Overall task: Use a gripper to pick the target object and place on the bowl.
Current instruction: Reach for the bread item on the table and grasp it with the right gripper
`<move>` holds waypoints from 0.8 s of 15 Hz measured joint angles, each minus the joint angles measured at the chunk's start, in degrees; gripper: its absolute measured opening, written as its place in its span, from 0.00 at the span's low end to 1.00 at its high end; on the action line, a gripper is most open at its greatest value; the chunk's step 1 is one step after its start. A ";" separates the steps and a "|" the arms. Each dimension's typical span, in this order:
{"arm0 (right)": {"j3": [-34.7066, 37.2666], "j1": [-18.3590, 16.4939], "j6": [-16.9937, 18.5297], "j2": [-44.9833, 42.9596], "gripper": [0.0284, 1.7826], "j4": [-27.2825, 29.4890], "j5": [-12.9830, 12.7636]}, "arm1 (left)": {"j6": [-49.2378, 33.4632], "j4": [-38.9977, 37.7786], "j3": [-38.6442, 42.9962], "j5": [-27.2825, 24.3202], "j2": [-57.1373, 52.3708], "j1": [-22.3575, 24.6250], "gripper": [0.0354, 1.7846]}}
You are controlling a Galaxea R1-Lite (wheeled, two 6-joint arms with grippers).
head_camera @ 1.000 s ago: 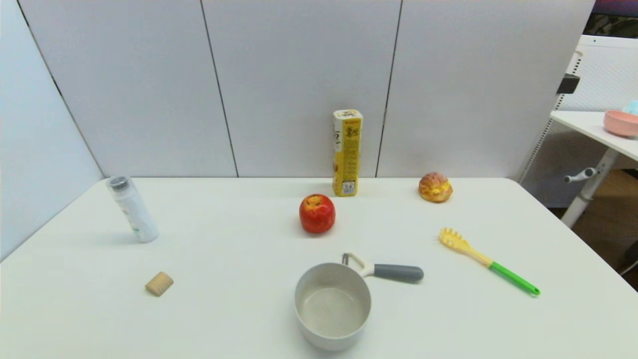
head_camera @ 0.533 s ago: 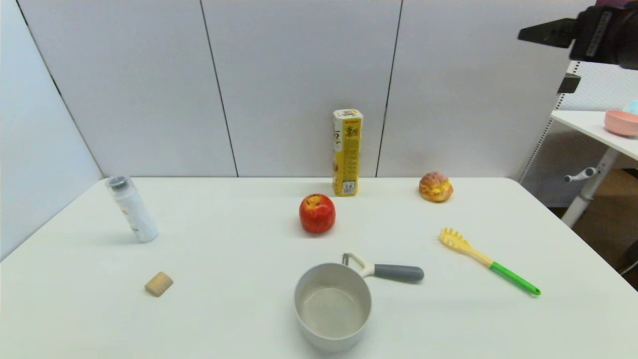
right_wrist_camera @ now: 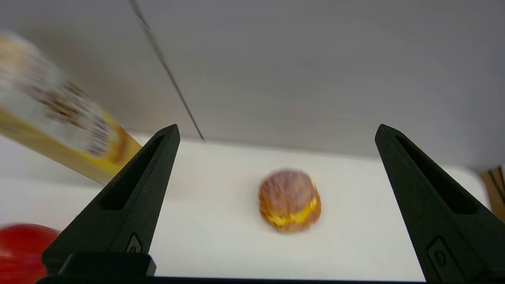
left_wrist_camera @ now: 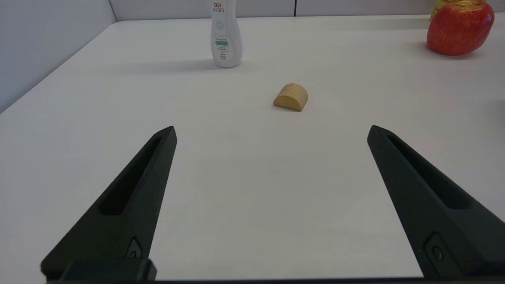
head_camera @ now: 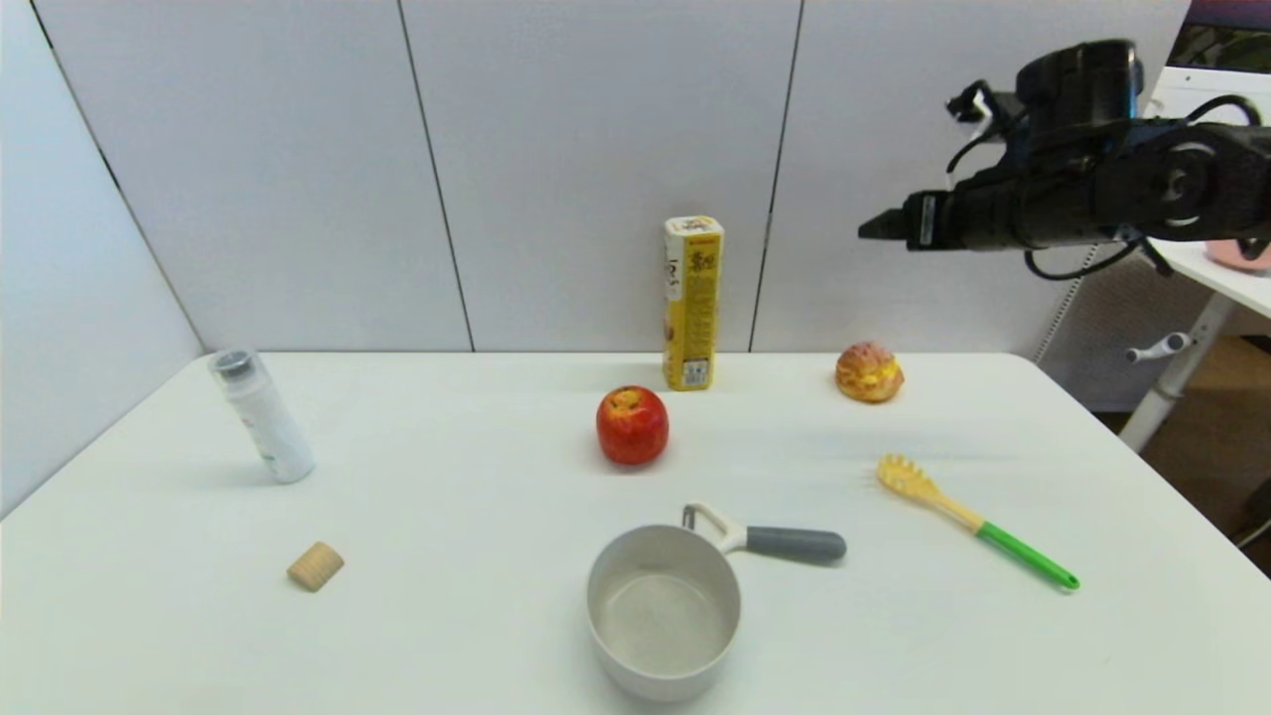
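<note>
The golden-brown bun with yellow filling sits on the white table at the back right. It also shows in the right wrist view, between and beyond the fingers. The grey-white bowl stands empty near the front middle. My right gripper is high in the air at the upper right, well above the bun, open and empty. My left gripper is open and empty, low over the table's front left part, and is out of the head view.
A red apple and a tall yellow carton stand at the back middle. A grey-handled peeler touches the bowl's far right side. A yellow-green pasta spoon lies right, a white bottle and wooden piece left.
My right arm came into the head view from the upper right and moved left and down towards the space above the bun. The things on the table have not moved.
</note>
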 joint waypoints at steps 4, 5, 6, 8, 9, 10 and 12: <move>-3.47 -2.18 -3.29 8.13 0.96 10.28 0.24 | 0.02 0.00 0.00 -0.02 0.00 -0.02 0.96; -3.61 -2.29 -3.34 9.48 0.96 11.52 0.49 | 0.06 0.00 0.00 0.00 0.00 -0.02 0.96; -3.61 -2.35 -3.29 10.56 0.96 12.64 0.68 | 0.02 0.00 0.00 -0.02 0.00 -0.02 0.96; -3.85 -2.40 -3.25 12.57 0.96 13.53 0.76 | 0.02 0.00 0.00 0.00 0.00 -0.02 0.96; -4.17 -2.46 -3.21 13.60 0.96 13.64 0.76 | 0.00 0.00 0.00 0.00 0.00 -0.02 0.96; -4.58 -2.46 -3.18 14.58 0.96 13.62 0.73 | 0.02 0.00 0.00 -0.02 0.00 0.00 0.96; -6.38 -2.46 -3.16 16.48 0.96 13.56 0.71 | 0.02 0.00 0.00 0.00 0.00 0.02 0.96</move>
